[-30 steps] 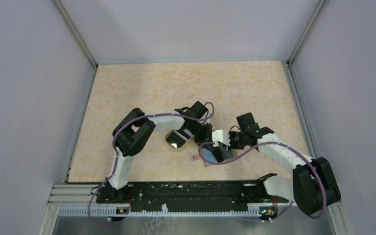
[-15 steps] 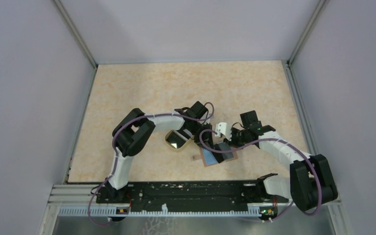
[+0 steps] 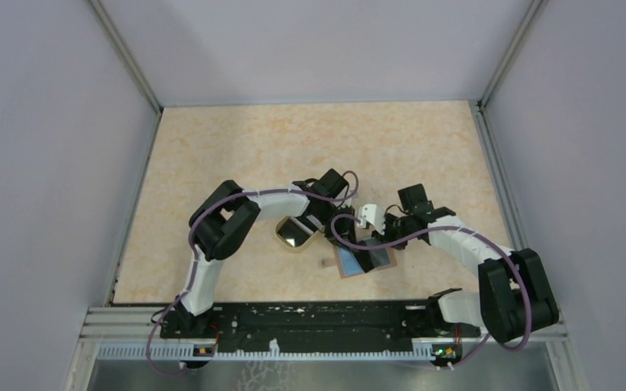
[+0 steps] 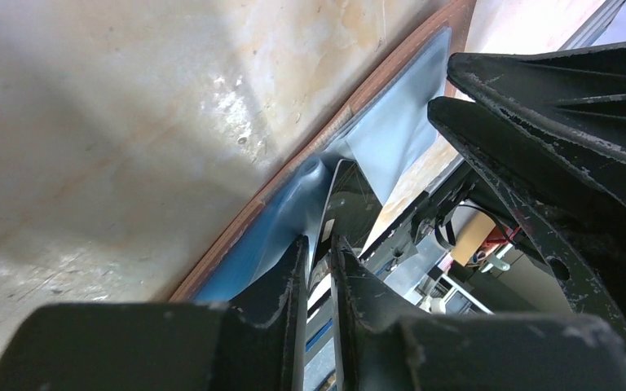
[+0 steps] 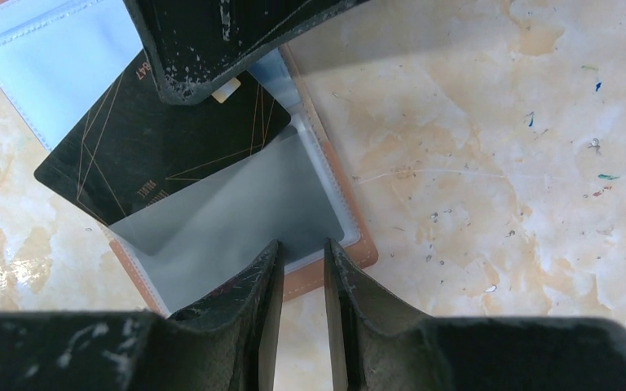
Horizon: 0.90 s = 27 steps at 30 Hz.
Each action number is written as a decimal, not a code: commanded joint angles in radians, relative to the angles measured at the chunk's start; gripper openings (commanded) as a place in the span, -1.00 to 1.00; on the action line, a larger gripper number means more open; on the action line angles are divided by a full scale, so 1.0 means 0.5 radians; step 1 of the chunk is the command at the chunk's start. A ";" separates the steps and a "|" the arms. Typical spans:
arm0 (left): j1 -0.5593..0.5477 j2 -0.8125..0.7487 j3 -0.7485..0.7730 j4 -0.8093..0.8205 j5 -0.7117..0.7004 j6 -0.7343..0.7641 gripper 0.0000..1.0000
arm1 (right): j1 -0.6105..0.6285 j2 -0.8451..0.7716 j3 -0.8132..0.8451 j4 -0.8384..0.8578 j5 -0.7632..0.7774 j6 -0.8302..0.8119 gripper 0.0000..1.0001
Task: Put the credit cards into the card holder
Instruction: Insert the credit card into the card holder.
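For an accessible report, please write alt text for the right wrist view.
A black credit card with gold lines, held by the left pincer, rests at the mouth of a clear sleeve in the open card holder. The right pincer sits at the holder's lower edge.

black gold-lined card, blue-lined brown holder

Black card: digits "47" legible; small print unreadable.

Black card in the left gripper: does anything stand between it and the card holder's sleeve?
Nothing visible does. The black card, pinched by the left gripper, lies with its edge at the sleeve mouth of the open card holder.
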 commanded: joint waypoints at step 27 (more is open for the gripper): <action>-0.065 0.089 0.035 -0.072 -0.091 0.077 -0.46 | 0.192 -0.484 -0.026 -0.097 -0.749 -0.400 -0.48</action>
